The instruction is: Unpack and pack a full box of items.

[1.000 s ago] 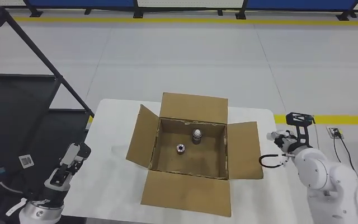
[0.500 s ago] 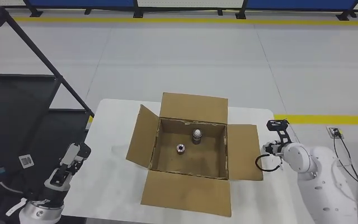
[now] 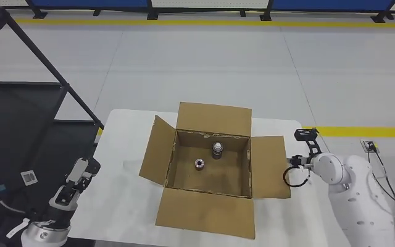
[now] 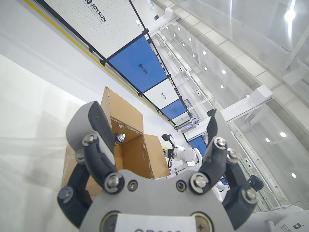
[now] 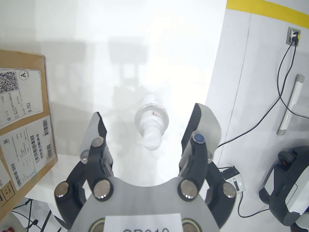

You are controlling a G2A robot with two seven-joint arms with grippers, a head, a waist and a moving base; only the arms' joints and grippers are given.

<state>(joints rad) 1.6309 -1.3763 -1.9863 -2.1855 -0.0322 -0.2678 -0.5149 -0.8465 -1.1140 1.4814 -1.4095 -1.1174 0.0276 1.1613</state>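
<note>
Cardboard box (image 3: pixel 207 213) sits flaps-open at mid-frame in the top view, holding a spray can (image 3: pixel 217 149) and a small round item (image 3: pixel 199 163). Right gripper (image 5: pixel 148 115), fingers apart, hangs above a clear bottle (image 5: pixel 152 121) standing on the table (image 3: pixel 123 197). Left gripper (image 4: pixel 154 115), at lower left, is spread wide.

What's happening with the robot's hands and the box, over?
Left gripper open, empty. Right gripper open over clear bottle standing beside box. Box open, can and small round part inside. Nothing blocking.
</note>
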